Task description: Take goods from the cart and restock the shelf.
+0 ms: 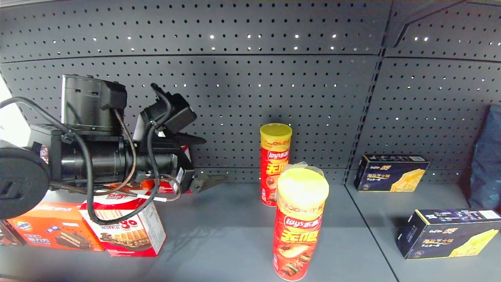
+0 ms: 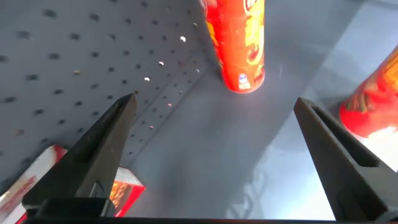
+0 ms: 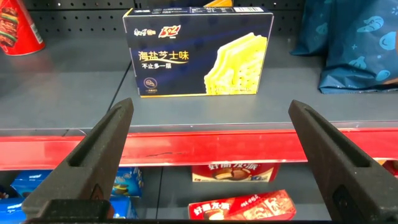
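Your shelf (image 1: pixel 219 235) already carries stock, and neither arm holds anything. I judge you are between placements, with the next item not yet fetched from the cart.

The left end effector (image 1: pixel 215 158) hangs over the shelf board near the pegboard back, with its fingers spread wide and nothing between them. The right end effector (image 3: pixel 208 155) sits level with the shelf's red front rail (image 3: pixel 199 149), also spread wide and empty.

A blue bag (image 3: pixel 354 43) lies beyond the right end effector and off to one side. A dark-blue box (image 3: pixel 199 53) stands straight ahead of it, just past the rail.

Below the left wrist, behind the fingertips, a wafer box (image 1: pixel 133 231) stands beside an orange cake box (image 1: pixel 54 229). Ahead of the left fingertips the rear chip can (image 1: pixel 275 164) stands upright near the pegboard. The front chip can (image 1: pixel 300 223) stands nearer the shelf's edge, off to the side of that approach line.

For the next move, draw the left arm straight back out so its cables and fingers clear the wafer box. Then take it to the cart. Bring the next item into the bare board between the wafer box and the cans. The cans look tall and easy to topple, so keep well clear of them.
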Robot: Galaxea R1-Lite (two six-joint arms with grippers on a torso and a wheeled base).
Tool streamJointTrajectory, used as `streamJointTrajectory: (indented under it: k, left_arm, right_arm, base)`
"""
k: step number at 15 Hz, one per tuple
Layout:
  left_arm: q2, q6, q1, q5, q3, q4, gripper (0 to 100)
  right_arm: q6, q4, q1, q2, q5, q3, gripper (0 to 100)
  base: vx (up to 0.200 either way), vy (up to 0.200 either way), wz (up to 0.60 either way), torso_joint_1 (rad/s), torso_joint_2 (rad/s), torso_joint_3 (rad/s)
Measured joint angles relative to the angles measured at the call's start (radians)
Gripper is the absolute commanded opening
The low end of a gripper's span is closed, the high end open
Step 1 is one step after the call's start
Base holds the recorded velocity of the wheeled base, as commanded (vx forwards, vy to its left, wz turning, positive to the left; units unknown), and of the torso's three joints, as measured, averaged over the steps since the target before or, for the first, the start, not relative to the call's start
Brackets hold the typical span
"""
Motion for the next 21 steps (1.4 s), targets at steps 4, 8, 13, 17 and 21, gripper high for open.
streamJointTrajectory:
  k: [4,8,13,17,21]
  left_arm:
    - [-0.016,-0.01,-0.053,0.09,0.01,-0.003,100]
    - [0.039,-0.01,-0.088,0.213,0.008,-0.038,100]
    - [0.185,-0.009,-0.129,0.373,-0.02,-0.144,100]
    - [0.307,-0.013,-0.142,0.457,-0.109,-0.16,100]
    - [0.409,-0.02,-0.143,0.499,-0.224,-0.161,100]
  right_arm:
    - [0.0,0.0,0.0,0.0,0.0,0.0,100]
    - [0.0,0.0,0.0,0.0,0.0,0.0,100]
    - [0.0,0.0,0.0,0.0,0.0,0.0,100]
    - [0.0,0.0,0.0,0.0,0.0,0.0,100]
    - [0.0,0.0,0.0,0.0,0.0,0.001,100]
  base:
    - [0.0,0.0,0.0,0.0,0.0,0.0]
    - [0.0,0.0,0.0,0.0,0.0,0.0]
    - [0.0,0.0,0.0,0.0,0.0,0.0]
    - [0.0,0.0,0.0,0.0,0.0,0.0]
    - [0.0,0.0,0.0,0.0,0.0,0.0]
